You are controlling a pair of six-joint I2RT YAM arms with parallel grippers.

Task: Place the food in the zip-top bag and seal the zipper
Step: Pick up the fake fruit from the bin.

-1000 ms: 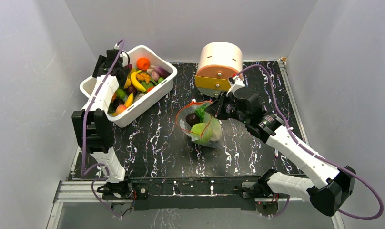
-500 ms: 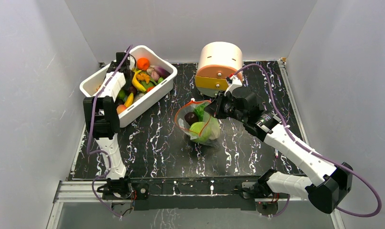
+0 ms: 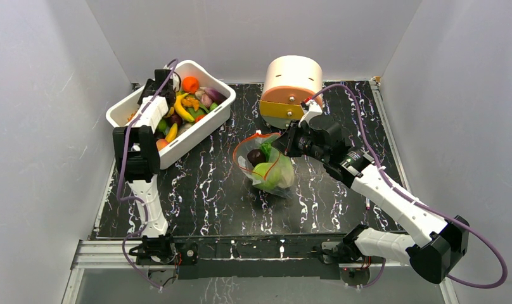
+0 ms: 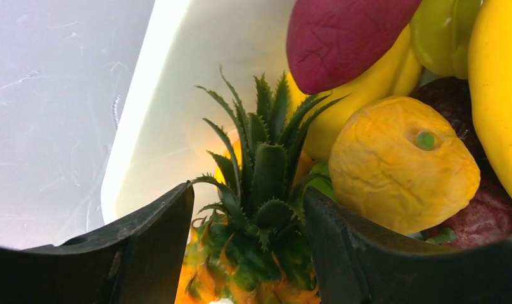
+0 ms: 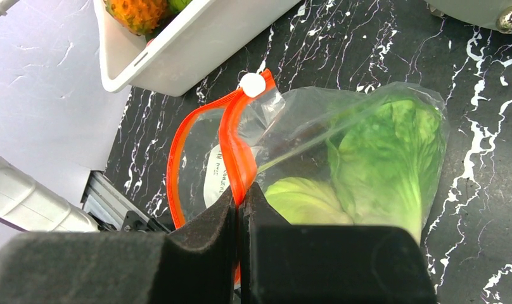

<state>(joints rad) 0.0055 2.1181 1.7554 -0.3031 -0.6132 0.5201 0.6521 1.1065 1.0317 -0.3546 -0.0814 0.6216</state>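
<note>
Zip-top bag (image 3: 266,166) lies mid-bench with its mouth standing open toward the far left. Inside it are a leafy lettuce (image 5: 386,152), a pale cabbage (image 5: 304,199) and a dark piece (image 3: 255,156).

The right pincer (image 5: 241,209) is clenched tight on the zipper (image 5: 231,145). Its two fingers are pressed together on the orange-red strip at the right far end of the bag's mouth.

The left pincer (image 4: 247,209) hangs down inside the white tub (image 3: 199,130). Its fingers are spread to either side of a toy pineapple (image 4: 253,253), and the leafy crown fills the gap between them. Whether the pads press on the pineapple I cannot tell.

The tub's pale inner wall rises just left of the pineapple. A wrinkled yellow fruit (image 4: 402,164) crowds it on the right, with a purple-red piece (image 4: 342,38) above, so there is little room in that corner.

The bag sits apart from the tub's near wall. The round drawer box (image 3: 291,88) stands just behind the right wrist. Bare surface lies in front of the bag and to its left.

The bench (image 3: 209,190) is black with white marble veining. Plain pale walls close it in on three sides, and a metal rail with the arm bases runs along the near edge.
</note>
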